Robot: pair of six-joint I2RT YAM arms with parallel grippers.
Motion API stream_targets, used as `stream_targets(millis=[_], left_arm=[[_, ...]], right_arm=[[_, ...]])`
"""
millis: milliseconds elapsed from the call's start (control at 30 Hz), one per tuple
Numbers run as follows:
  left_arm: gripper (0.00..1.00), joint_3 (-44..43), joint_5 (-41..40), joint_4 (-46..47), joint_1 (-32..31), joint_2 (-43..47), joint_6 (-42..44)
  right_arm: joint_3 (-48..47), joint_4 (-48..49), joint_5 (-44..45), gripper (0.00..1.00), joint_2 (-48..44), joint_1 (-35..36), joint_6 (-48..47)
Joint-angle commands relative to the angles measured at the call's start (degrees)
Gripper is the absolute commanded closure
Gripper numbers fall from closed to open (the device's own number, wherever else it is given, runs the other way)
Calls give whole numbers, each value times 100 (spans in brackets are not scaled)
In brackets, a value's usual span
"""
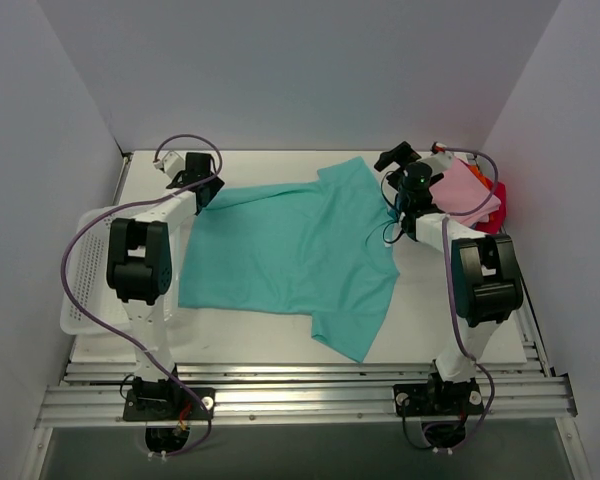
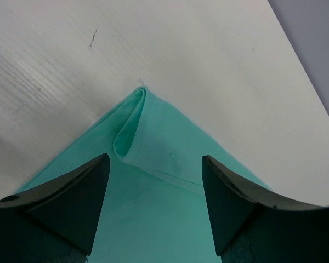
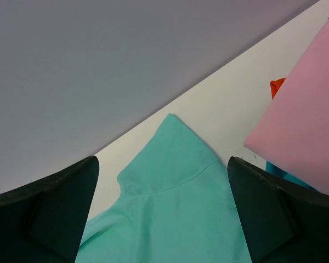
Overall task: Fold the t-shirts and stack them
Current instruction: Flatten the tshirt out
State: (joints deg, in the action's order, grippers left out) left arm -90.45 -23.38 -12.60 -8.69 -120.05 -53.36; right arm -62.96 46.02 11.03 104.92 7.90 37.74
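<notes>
A white table [image 1: 430, 320] fills the middle of the top view, with grey walls on three sides. One teal-green t-shirt [image 1: 290, 250] lies spread flat across its centre, turned sideways: hem toward the left of the frame, sleeves pointing to the upper right and the lower middle. A white mesh basket [image 1: 77, 318] sits at the left edge. At the upper right sits a stack of folded shirts, with a pink shirt [image 1: 465, 190] on top and slivers of red [image 1: 497, 215], orange [image 3: 277, 87] and teal-blue [image 3: 285, 174] below it.

The left gripper [image 1: 202, 185] hangs at the upper-left hem corner, jaws wide and holding nothing. In its wrist view, the corner [image 2: 140, 126] lies between the fingers [image 2: 82, 192], its edge curled over in a small roll. The right gripper [image 1: 395, 157] is above the upper sleeve [image 3: 172, 159], also wide and empty, just beside the pink shirt.

The step in hand looks like grasping the far edge to fold it toward the bottom of the frame. To do it well, each claw should probably drop straight onto the cloth and pinch both layers. The left should close past the curled roll so it does not slip out. Both should then lift evenly, while the right stays apart from the stack.
</notes>
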Motion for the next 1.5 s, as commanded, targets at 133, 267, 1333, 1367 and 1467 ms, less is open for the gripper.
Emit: stream_targets(millis=[133, 267, 1333, 1367, 1467], left_arm=[[25, -174, 219, 214, -1, -265, -69], [25, -148, 211, 267, -1, -291, -78], [98, -780, 228, 144, 69, -713, -131], [98, -868, 246, 135, 104, -748, -130], [98, -1324, 237, 117, 174, -985, -78]], right_arm=[[-76, 215, -39, 0, 81, -69, 67], [-94, 206, -57, 0, 116, -87, 76], [-217, 162, -145, 0, 318, -131, 129], [-208, 162, -145, 0, 318, -131, 129], [-208, 162, -145, 0, 318, -148, 129]])
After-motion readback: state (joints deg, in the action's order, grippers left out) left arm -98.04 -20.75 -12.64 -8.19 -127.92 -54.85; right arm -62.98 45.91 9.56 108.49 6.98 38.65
